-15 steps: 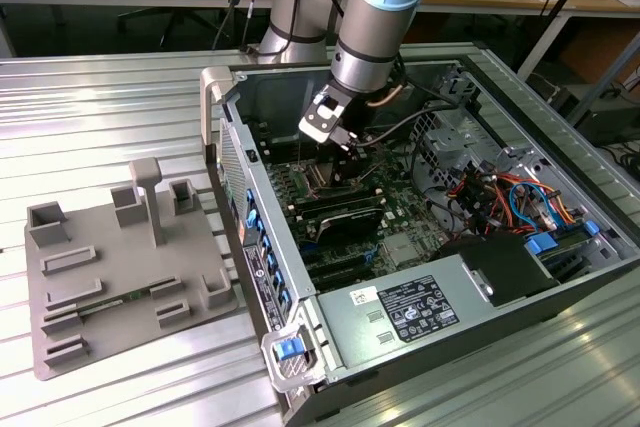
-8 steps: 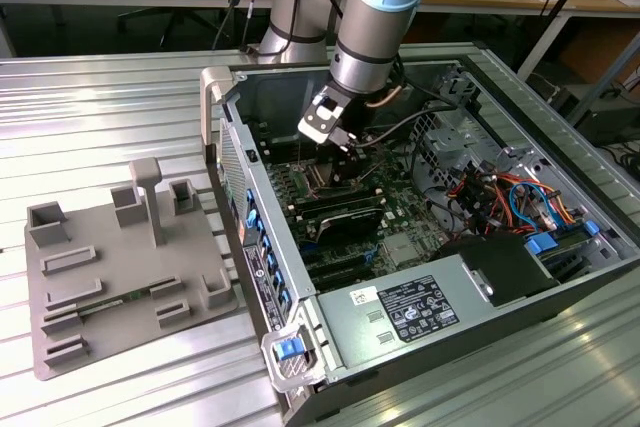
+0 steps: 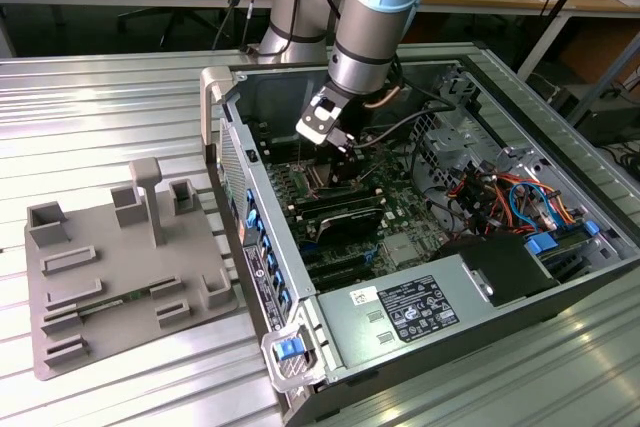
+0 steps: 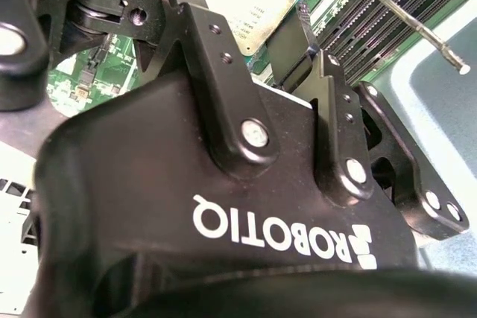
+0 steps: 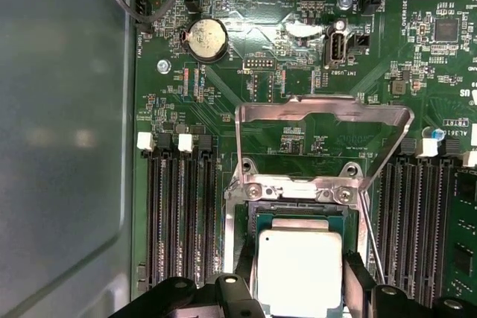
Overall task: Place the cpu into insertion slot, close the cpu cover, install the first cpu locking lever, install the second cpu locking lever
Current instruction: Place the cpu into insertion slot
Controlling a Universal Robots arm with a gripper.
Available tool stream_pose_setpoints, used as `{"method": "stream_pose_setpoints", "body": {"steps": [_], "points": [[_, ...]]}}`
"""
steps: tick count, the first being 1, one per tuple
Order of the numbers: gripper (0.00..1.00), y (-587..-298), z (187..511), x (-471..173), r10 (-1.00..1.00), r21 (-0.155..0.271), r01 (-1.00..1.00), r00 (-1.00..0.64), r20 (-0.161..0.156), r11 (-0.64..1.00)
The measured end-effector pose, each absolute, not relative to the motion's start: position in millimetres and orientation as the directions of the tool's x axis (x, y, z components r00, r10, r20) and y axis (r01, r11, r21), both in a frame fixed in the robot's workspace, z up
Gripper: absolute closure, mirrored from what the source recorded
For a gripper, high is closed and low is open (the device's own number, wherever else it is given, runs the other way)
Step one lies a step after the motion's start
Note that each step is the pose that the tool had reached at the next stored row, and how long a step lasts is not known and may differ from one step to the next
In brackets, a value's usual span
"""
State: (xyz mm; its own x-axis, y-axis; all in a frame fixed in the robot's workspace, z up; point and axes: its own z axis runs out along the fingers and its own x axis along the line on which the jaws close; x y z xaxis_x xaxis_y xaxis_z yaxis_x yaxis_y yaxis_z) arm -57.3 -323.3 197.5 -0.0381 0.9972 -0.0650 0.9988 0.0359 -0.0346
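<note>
Two black fingers [image 5: 352,282] of the gripper [image 5: 298,288] press against opposite edges of the cpu [image 5: 299,269]. They hold it flat and square over the insertion slot [image 5: 298,212], likely so it goes in without tilting; whether it is fully seated I cannot tell. The cpu cover [image 5: 323,109] stands swung up on its hinge, which leaves the socket open from above, and a thin locking lever [image 4: 406,20] juts free beside it. In the exterior view the gripper [image 3: 348,162] reaches down inside the computer case [image 3: 570,117].

A grey fixture tray [image 3: 110,247] lies beside the open computer case [image 3: 232,162] on a metal table [image 3: 100,97].
</note>
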Motion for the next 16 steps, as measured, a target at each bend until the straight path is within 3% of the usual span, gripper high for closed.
{"method": "stream_pose_setpoints", "body": {"steps": [16], "points": [[0.45, -323.3, 200.1, -57.3, 0.997, -0.034, 0.999, -0.038, -0.065, 0.036]]}}
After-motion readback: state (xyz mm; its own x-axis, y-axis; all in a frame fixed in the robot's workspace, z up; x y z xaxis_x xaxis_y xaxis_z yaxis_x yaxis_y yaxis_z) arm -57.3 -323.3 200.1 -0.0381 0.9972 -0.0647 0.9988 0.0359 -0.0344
